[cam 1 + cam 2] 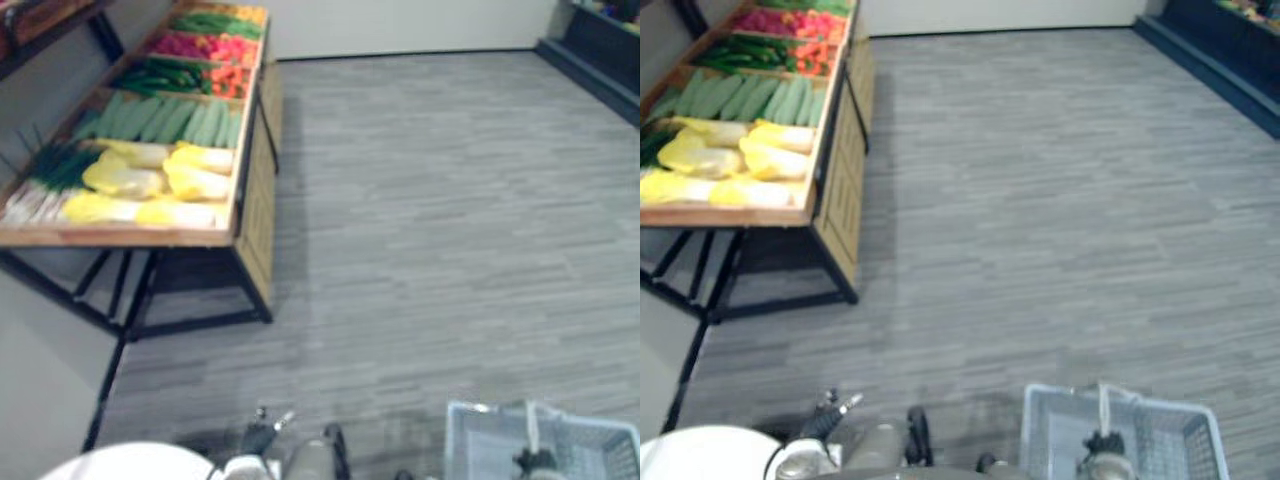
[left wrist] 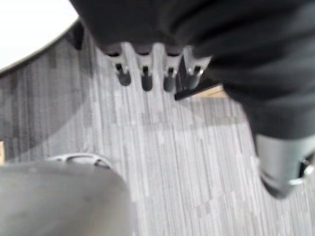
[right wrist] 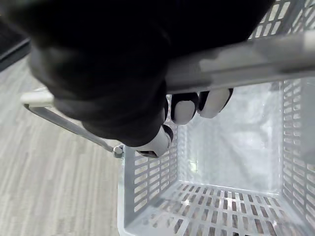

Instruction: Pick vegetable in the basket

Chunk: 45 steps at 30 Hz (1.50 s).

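1. The right hand (image 3: 184,110) has its fingers curled round the grey handle (image 3: 246,61) of a pale grey slatted basket (image 3: 147,182), which hangs below it.
2. In the head views the basket shows low on the robot's right, above the grey plank floor (image 1: 450,200); what shows of its inside holds nothing.
3. The left hand (image 2: 146,78) hangs over the floor low on the robot's left, fingers loosely straight in a row and holding nothing.
4. The vegetables lie on a wooden table (image 1: 120,237) with black legs, ahead and to the robot's left, well apart from both hands and the basket.
5. Nearest on the table are yellow cabbages (image 1: 195,180), with green-topped scallions (image 1: 50,170) beside them at the outer edge.
6. Behind the cabbages lies a row of pale green gourds (image 1: 170,120), then dark green cucumbers (image 1: 155,72) next to orange vegetables (image 1: 228,80), then red-pink ones (image 1: 205,45) farther back.
7. No writing on the table or basket can be made out.
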Tool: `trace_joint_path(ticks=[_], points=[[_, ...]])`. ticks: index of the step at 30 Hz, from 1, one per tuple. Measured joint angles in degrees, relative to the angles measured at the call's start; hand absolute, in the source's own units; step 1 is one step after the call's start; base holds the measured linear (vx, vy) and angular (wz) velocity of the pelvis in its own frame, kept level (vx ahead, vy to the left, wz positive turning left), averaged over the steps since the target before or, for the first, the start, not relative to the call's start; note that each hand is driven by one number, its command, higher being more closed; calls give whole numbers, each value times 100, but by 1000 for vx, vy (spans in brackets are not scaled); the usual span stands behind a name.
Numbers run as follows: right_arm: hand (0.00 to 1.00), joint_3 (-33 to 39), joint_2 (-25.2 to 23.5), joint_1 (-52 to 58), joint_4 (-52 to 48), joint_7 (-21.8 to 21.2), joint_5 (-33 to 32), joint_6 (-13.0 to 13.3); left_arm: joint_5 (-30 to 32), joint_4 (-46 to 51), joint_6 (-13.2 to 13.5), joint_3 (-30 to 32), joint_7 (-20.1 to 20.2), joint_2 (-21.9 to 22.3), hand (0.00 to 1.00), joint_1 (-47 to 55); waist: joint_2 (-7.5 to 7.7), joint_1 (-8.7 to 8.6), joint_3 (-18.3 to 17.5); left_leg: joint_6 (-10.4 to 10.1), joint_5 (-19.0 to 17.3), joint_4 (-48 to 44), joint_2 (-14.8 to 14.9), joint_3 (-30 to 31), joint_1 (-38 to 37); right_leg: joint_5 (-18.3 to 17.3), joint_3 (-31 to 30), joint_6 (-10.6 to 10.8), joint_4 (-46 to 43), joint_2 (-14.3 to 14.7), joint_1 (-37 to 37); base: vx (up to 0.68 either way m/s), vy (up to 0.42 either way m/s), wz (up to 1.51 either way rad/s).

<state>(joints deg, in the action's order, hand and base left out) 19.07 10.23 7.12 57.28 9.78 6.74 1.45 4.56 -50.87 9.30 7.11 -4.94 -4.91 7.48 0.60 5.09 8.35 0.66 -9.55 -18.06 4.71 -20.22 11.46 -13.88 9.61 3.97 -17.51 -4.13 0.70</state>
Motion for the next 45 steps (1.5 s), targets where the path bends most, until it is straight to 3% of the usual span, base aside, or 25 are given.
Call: trace_joint_path(ticks=[2, 4, 8, 10, 12, 14, 15, 16, 18, 20, 23, 24, 25, 26, 27, 28, 29, 31, 33, 36, 37, 41, 42, 43, 45], points=[[100, 299, -230, 241, 8, 5, -54, -8, 0, -44, -9, -130, -71, -224, 0, -14, 260, -186, 51, 188, -120, 295, -374, 89, -559, 277, -171, 425, -2735, -545, -1056, 308, 167, 30], [100, 341, -388, 428, 65, 11, -117, -12, 1, -62, -76, -359, -114, -344, 0, 18, 280, -403, 86, 207, -141, 654, -477, 368, -1071, 255, -33, 416, -3681, -715, -1387, 365, 78, 65], [100, 545, -579, 567, 224, -6, -323, -28, 2, -60, -81, -465, -123, -360, 0, -240, 280, -576, 95, 71, -180, 1104, -468, 963, -1533, 119, 508, 185, -2204, -794, -1743, 420, -13, 77], [100, 692, -659, 512, 359, -10, -392, -32, 17, -63, -79, -426, -125, -311, 0, -355, 247, -655, 114, -142, -360, 1267, -376, 1177, -1785, 573, 306, 247, 86, -660, -1742, 499, -120, 63], [100, 750, -690, 491, 436, -35, -453, -32, 18, -81, -79, -241, -129, -296, 0, -346, 261, -622, 122, -267, -745, 1151, -300, 1253, -2058, 924, -80, 314, 1004, -615, -1754, 585, -227, 31], [100, 679, -676, 579, 441, -72, -447, -59, 18, -88, -59, -27, -130, -200, 0, -176, 30, -668, 35, -467, -1253, 531, 104, 1330, -2259, 870, -154, 263, 468, -388, -1753, 697, -331, 48], [100, 510, -699, 594, 464, -77, -449, -96, 18, -68, -12, 148, -123, -217, 0, -132, 56, -656, 56, -630, -1379, -887, 345, 1343, -1886, 1100, -204, 222, 18, -298, -1647, 745, -406, 47], [100, 490, -630, 594, 474, -80, -451, -123, 9, -63, -21, 267, -132, -123, 0, -98, -74, -645, 60, -498, -850, -2588, 738, 1360, -1225, 1290, -176, -25, -87, -87, -1408, 726, -410, 38], [100, 330, -364, 529, 476, -36, -449, -146, 3, -86, -47, 296, -128, 125, 0, 38, -361, -469, 194, -474, 37, -3987, 1177, 1467, -625, 1115, -147, -300, 283, 227, -779, 718, -339, -20], [100, 96, -182, 350, 469, -72, -420, -136, -149, -146, -59, 402, -130, 184, 0, 4, -276, -447, 276, -594, -348, -4132, 1133, 1101, -206, 1124, -209, -288, 656, 161, -228, 704, -232, -26], [100, 117, -195, 114, 386, -117, -272, 14, -236, -57, 34, 425, -147, 251, 0, -152, -45, -309, 372, -564, -468, -2331, 753, -162, 126, 1101, 86, -257, 1441, -173, 670, 609, -141, 9], [100, 137, -183, 45, 302, -98, -272, 60, -235, -51, 63, 329, -140, 292, 0, -171, -35, -315, 364, -496, -245, -1491, 658, -825, 148, 1003, 332, -167, 1606, -218, 882, 541, -71, 64], [100, 127, -55, 55, 195, -107, -272, 134, -232, -73, 51, 218, -106, 421, 0, -174, -232, -360, 303, -292, 520, -502, 682, -2130, 140, 639, 729, 34, 1710, -64, 1203, 553, -45, 81], [100, 126, 15, 68, 205, -105, -268, 140, -229, -85, 41, 206, -92, 476, 0, -145, -281, -352, 271, 286, 593, -352, 694, -2654, 98, 404, 868, 78, 1574, 5, 1278, 561, 40, 112], [100, 124, -53, 119, 256, -105, -266, 104, -218, -106, 17, 231, -76, 450, 0, -113, -167, -321, 209, 937, 196, -305, 643, -2942, -24, -43, 1113, 156, 1120, -64, 1295, 561, 90, 135], [100, 112, -188, 93, 309, -112, -230, 47, -236, -77, 12, 268, -49, 293, 0, -144, 116, -313, 159, 1009, -222, -300, 322, -2567, -2, -530, 1374, 346, 231, -343, 1176, 672, 93, 184], [100, 126, -202, -2, 377, -110, -228, 37, -255, -95, -6, 353, -64, 239, 0, -213, 302, -330, 172, 1053, -362, -273, 73, -2252, -37, -561, 1429, 495, -1007, -633, 835, 552, 53, 174], [100, 114, -184, -88, 413, -117, -219, 37, -357, -107, -4, 374, -101, 224, 0, -229, 393, -331, 222, 972, -459, -208, -148, -1645, -236, 51, 867, 813, -3028, -858, 128, 576, -15, 177], [100, 110, -158, -173, 421, -113, -208, 38, -382, -132, -80, 391, -155, 227, 0, -223, 334, -335, 306, 810, -511, -62, -257, -996, -680, 32, 529, 781, -3967, -847, -256, 574, -112, 183], [100, 128, -92, -113, 362, -161, -208, 66, -387, -93, -74, 392, -176, 226, 0, -80, 69, -371, 337, 477, -312, 601, -278, 262, -1412, -214, 361, 351, -3054, -692, -769, 490, -224, 204], [100, 185, -92, -91, 372, -171, -209, 62, -388, -85, -72, 422, -188, 187, 0, -105, 46, -389, 335, 349, -237, 725, -214, 790, -1486, -228, -70, 318, -2019, -592, -946, 345, -273, 190], [100, 612, -103, 2, 406, -167, -231, 131, -391, -81, -71, 708, -199, -65, 0, -287, 98, -414, 324, -261, -563, 448, -110, 2488, -1172, 30, -2270, 613, 115, -523, -1230, 388, -528, 239], [100, 682, -190, 111, 401, -166, -236, 156, -434, -33, -65, 954, -253, -227, 0, -289, 264, -376, 297, -514, -753, 223, -90, 2893, -1151, 54, -2532, 615, 224, -576, -1190, 414, -824, 204], [100, 679, -290, 179, 398, -169, -242, 154, -446, 31, -68, 1253, -288, -346, 0, -304, 305, -331, 295, -731, -916, 31, 87, 3195, -1191, 567, -2182, 921, -256, -530, -1179, 284, -579, 183], [100, 671, -204, 207, 264, -165, -275, 145, -513, 130, -75, 1364, -344, -285, 0, -306, 12, -345, 202, -658, -590, -65, 640, 2688, -1082, 231, -1532, 545, -585, -303, -1125, 299, -651, 150]])
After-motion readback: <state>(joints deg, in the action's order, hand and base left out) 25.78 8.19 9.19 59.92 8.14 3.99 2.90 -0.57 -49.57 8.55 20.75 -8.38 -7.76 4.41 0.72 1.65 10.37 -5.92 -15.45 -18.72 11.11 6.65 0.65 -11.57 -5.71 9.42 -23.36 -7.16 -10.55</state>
